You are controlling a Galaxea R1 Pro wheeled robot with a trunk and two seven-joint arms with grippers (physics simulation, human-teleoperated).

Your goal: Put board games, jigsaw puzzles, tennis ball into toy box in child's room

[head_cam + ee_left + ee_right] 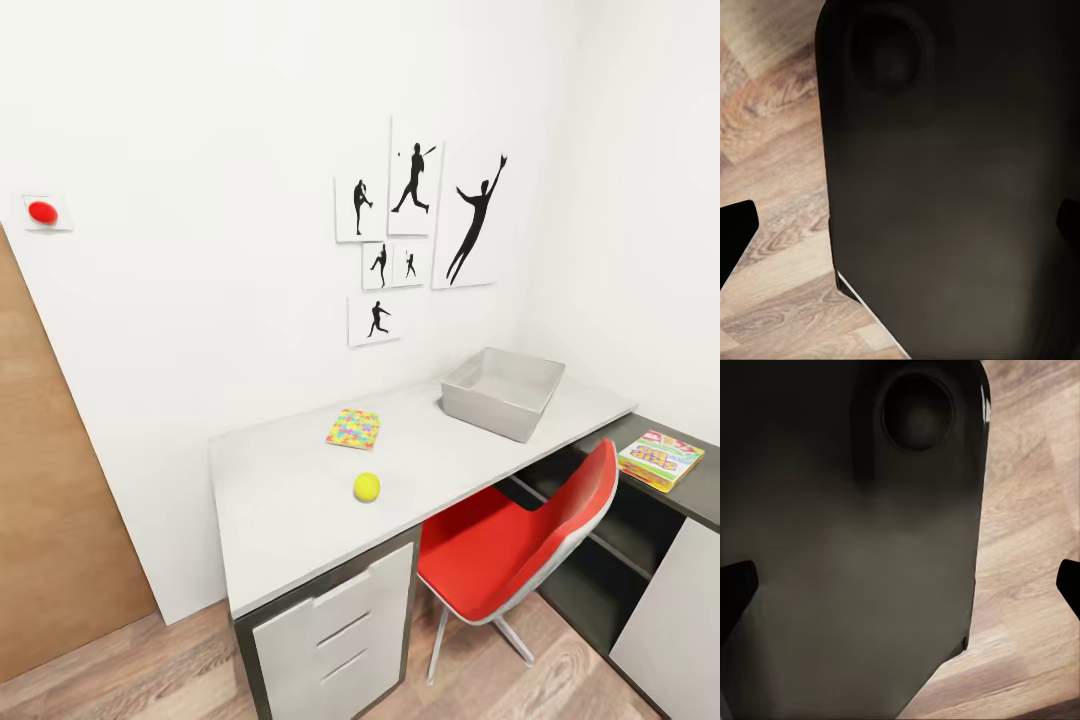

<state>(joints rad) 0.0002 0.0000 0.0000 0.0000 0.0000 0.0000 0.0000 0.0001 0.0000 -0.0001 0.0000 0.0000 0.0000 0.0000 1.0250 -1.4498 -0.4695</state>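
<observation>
A grey open toy box stands at the far right of the light grey table. A colourful jigsaw puzzle lies flat near the wall. In front of it rests a yellow tennis ball. A board game with a bright cover lies on the dark lower desk at the right. In the left wrist view my left gripper is open, its fingertips wide apart over a dark part of my own body and the wooden floor. My right gripper is open in the same way.
A red chair is pushed under the table's right half. White drawers sit under its left end. A brown door stands at the left, and a red wall button is above it. Wooden floor lies in front.
</observation>
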